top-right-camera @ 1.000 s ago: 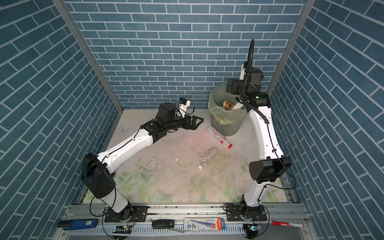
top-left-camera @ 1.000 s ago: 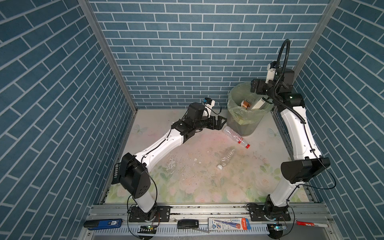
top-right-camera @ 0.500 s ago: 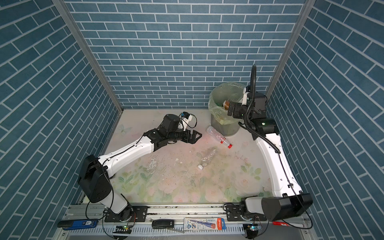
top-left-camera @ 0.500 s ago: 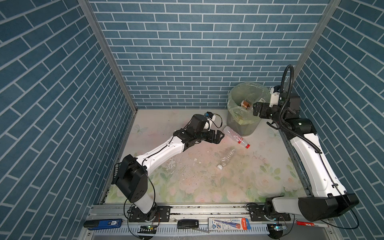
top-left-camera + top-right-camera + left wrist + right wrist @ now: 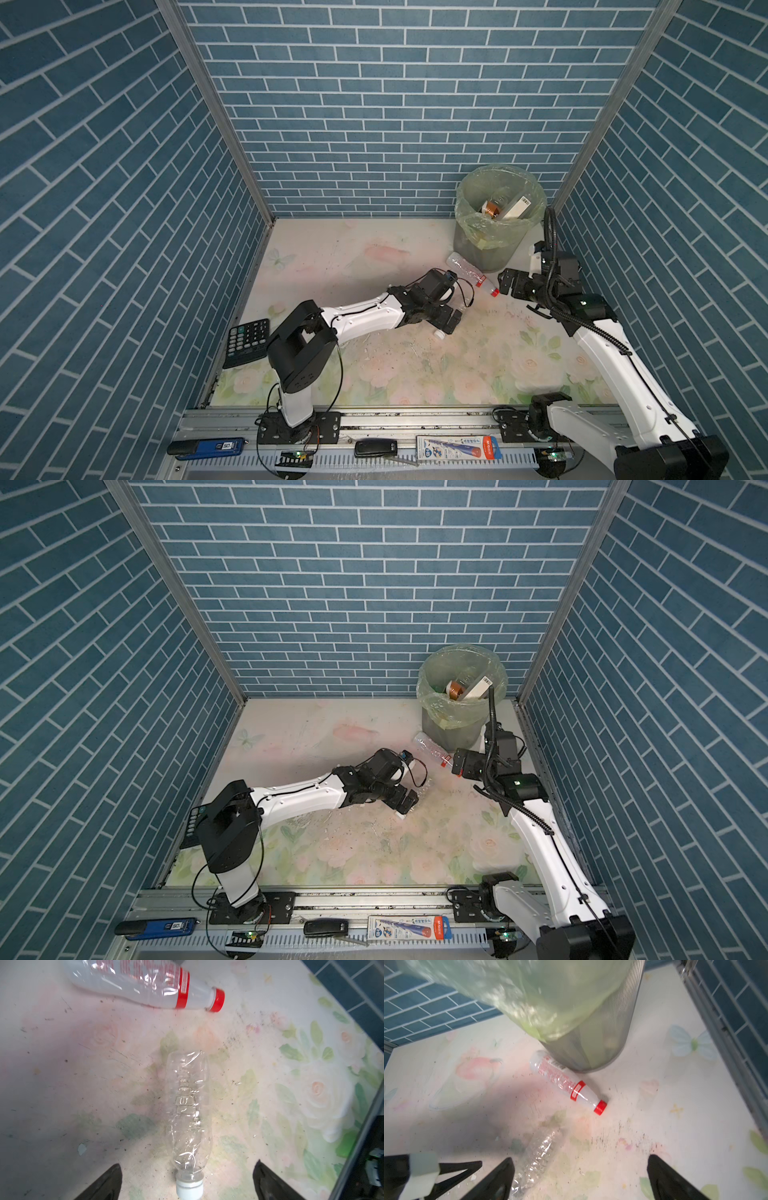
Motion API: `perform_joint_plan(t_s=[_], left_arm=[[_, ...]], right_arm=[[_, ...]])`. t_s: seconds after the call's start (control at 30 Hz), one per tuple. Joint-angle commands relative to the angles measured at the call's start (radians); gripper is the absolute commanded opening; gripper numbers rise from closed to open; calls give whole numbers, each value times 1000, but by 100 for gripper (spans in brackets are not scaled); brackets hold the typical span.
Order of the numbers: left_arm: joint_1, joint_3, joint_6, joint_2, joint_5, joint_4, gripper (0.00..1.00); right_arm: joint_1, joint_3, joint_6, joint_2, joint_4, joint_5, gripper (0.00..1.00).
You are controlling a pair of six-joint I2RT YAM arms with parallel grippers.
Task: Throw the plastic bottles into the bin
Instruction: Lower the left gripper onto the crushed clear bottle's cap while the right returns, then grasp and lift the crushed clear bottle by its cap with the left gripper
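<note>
The left gripper (image 5: 187, 1169) was moving with its jaws spread wide above the white-capped neck of a crushed clear bottle (image 5: 188, 1105), which lay flat on the floral table (image 5: 62, 1084) below the two fingers and touched neither. The right gripper (image 5: 580, 1159), likewise spread and empty, faced a red-capped bottle (image 5: 566, 1082) that lay on its side, its base at the foot of the bin (image 5: 484, 255) and its cap pointing away from it. Inside the bin's green liner a brown bottle (image 5: 491, 208) rested among other discards.
</note>
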Motion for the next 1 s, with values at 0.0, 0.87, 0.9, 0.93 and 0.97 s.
perform_joint_plan(t_s=[0.0, 0.87, 0.9, 0.93, 0.97], left_arm=[[-16, -6, 24, 39, -35, -7, 99], [-25, -1, 45, 181, -6, 25, 53], [-25, -3, 44, 175, -7, 29, 51], [-25, -6, 42, 174, -8, 33, 50], [-25, -7, 41, 170, -5, 36, 50]], right_arm=[[1, -90, 110, -21, 73, -63, 99], [-31, -208, 211, 38, 206, -125, 99], [-32, -210, 213, 38, 209, -126, 99], [-32, -214, 216, 38, 211, -127, 99], [-32, -217, 219, 37, 213, -129, 99]])
